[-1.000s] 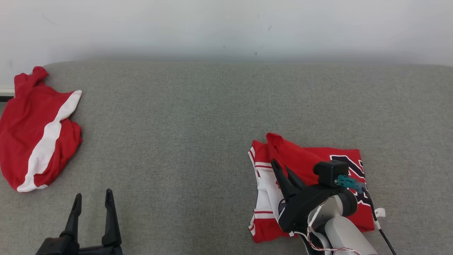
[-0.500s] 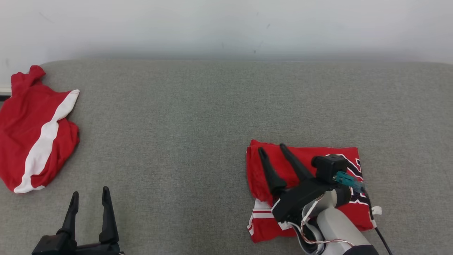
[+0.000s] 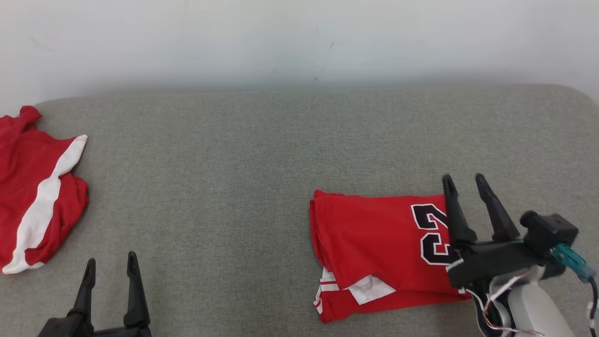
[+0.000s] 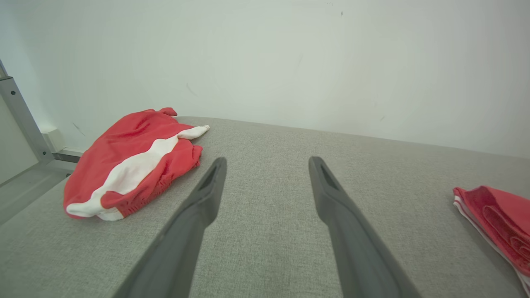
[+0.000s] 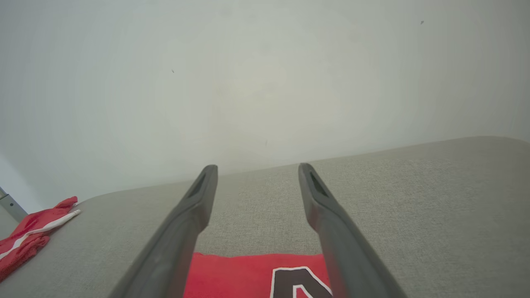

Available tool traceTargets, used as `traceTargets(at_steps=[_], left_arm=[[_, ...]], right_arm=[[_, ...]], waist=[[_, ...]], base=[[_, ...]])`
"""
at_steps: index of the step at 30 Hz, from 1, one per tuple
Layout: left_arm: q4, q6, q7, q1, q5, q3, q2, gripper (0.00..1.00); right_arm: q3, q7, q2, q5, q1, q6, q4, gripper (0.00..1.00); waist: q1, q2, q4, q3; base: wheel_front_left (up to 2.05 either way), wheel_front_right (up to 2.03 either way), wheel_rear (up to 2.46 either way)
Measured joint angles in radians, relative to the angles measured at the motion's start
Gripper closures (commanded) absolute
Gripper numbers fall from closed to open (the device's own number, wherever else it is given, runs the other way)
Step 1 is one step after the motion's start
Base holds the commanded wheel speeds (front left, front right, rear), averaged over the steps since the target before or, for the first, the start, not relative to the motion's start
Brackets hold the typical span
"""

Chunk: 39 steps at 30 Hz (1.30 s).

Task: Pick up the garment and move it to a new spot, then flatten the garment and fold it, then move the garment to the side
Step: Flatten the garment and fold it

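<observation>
The garment (image 3: 374,234) is a red jersey with a black "23". It lies folded in a rough rectangle on the grey padded surface (image 3: 243,154), right of centre, with a white inner corner peeking out at its front edge. My right gripper (image 3: 463,179) is open over the jersey's right edge, holding nothing. In the right wrist view the right gripper (image 5: 257,167) points at the back wall, with the jersey (image 5: 248,273) below its fingers. My left gripper (image 3: 111,259) stands open at the lower left, far from the jersey (image 4: 497,207), and shows open in its own view (image 4: 267,160).
A second red garment with a white stripe (image 3: 32,187) lies crumpled at the far left edge of the surface (image 4: 132,157) (image 5: 29,231). A pale wall (image 3: 299,42) runs behind the surface. A metal frame post (image 4: 20,120) stands at the left.
My right gripper opened and let go of the jersey's flap, which now lies folded flat over the rest. The gripper moved right to the jersey's right edge. The head camera also shifted.
</observation>
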Motion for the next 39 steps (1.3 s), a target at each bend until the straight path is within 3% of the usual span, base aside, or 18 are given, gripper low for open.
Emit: traceTargets(at_steps=[13, 39], left_arm=[[-0.010, 0.001, 0.000, 0.019, 0.013, 0.002, 0.000, 0.00], [-0.052, -0.008, 0.000, 0.100, 0.130, -0.020, 0.031, 0.00]], right_arm=[[-0.052, -0.053, 0.040, -0.025, 0.154, 0.000, -0.087, 0.00], [-0.047, -0.093, 0.061, -0.102, 0.246, 0.000, -0.063, 0.00]], waist=[[0.0000, 0.0000, -0.036, -0.026], [-0.0001, 0.0000, -0.035, -0.099]], base=[[0.00, 0.00, 0.00], [0.00, 0.00, 0.00]])
